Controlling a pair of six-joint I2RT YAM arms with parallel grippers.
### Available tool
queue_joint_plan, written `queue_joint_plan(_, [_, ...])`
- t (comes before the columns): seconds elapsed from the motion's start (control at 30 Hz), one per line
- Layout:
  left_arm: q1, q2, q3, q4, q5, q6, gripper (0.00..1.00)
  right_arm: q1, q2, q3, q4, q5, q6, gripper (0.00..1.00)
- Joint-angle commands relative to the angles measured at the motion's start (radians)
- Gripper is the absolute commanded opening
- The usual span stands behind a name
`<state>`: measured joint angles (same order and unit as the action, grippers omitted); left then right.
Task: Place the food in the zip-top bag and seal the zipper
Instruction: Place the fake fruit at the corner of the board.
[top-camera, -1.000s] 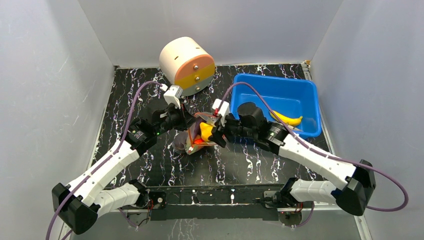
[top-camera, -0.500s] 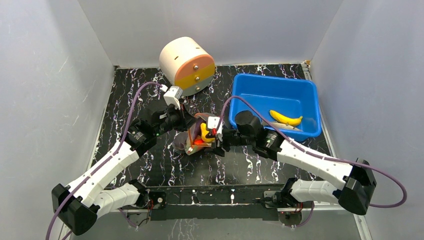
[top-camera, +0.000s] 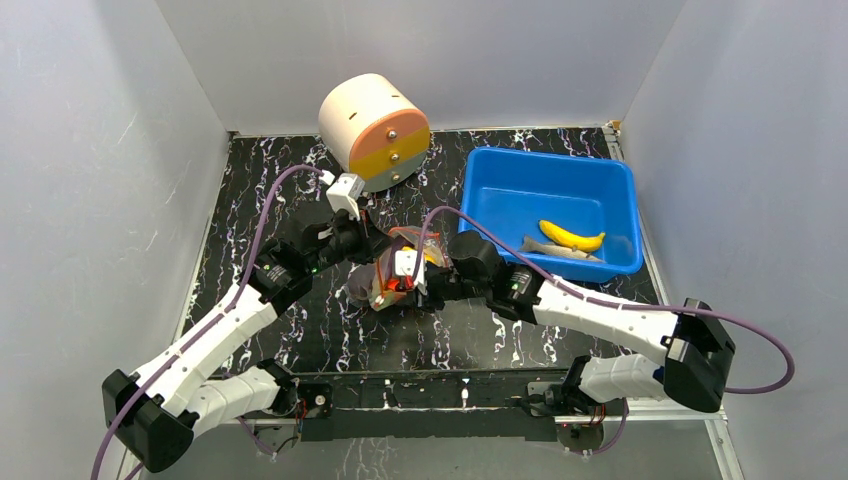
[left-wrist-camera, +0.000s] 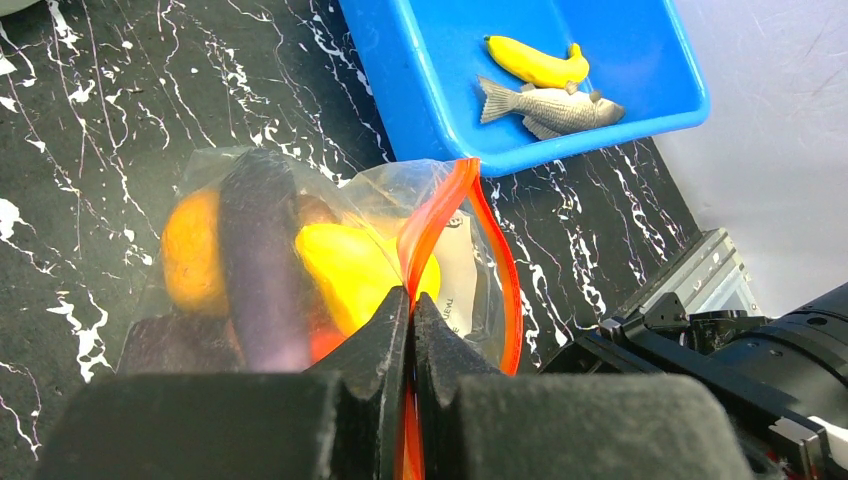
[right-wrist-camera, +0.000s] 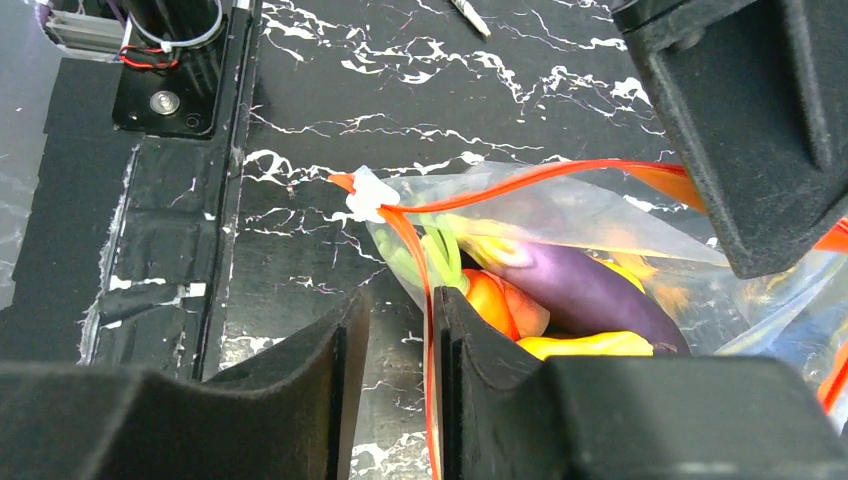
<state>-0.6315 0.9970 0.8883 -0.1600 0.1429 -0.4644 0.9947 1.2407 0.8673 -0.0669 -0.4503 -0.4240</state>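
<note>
Zip-top bag (left-wrist-camera: 385, 185) filled with food (left-wrist-camera: 350, 270) on the table (left-wrist-camera: 100, 120), zipper (left-wrist-camera: 450, 195) was clamped by left tool (left-wrist-camera: 410, 300), right tool (right-wrist-camera: 398, 300) was held narrowly apart astride the zipper

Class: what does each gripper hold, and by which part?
The left gripper pinches the zip-top bag by its zipper. The right gripper straddles the zipper, not closed on it.

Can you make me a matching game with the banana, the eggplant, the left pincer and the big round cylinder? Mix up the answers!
Things:
1. banana
2. eggplant
3. left pincer
4. cylinder

Place, colour or state:
A. inside the zip-top bag
B. shut on the zipper
C. lying in the blue bin
D. cream and orange

Pairs: 1-C, 2-A, 3-B, 4-D.
</note>
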Motion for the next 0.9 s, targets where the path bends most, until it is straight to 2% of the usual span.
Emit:
queue_joint_plan(0.0, [0.001,-0.037,-0.007,0.039,0.011,-0.006,0.00,0.008,0.002,-0.011,0.100,0.015,-0.015,0.27])
queue_joint_plan(0.07, [0.001,-0.039,-0.015,0.044,0.015,-0.014,0.00,0.010,0.005,-0.014,0.106,0.027,-0.016,0.24])
queue_joint_plan(0.2, [0.001,-0.051,-0.024,0.050,0.013,-0.018,0.00,0.009,-0.008,-0.017,0.125,0.048,-0.011,0.01])
queue_joint_plan(0.23, [0.000,-0.057,-0.023,0.047,0.009,-0.015,0.00,0.010,-0.013,-0.019,0.130,0.052,-0.007,0.00])
queue_joint_plan(0.3, [0.001,-0.067,-0.012,0.030,-0.009,0.010,0.07,0.010,-0.026,-0.023,0.150,0.079,0.014,0.00])
queue_joint_plan(0.4, [0.001,-0.085,0.016,-0.022,-0.048,0.066,0.25,0.010,-0.032,-0.031,0.204,0.154,0.099,0.00])
queue_joint_plan(0.53, [0.000,-0.129,0.038,-0.077,-0.019,0.188,0.49,0.010,-0.014,-0.011,0.231,0.204,0.228,0.00])
queue_joint_plan(0.73, [0.001,-0.238,-0.007,-0.114,0.089,0.417,0.52,-0.007,-0.016,0.018,0.260,0.256,0.405,0.00])
queue_joint_plan(0.87, [0.001,-0.303,-0.072,-0.114,0.231,0.556,0.52,-0.039,-0.014,0.039,0.264,0.239,0.505,0.00])
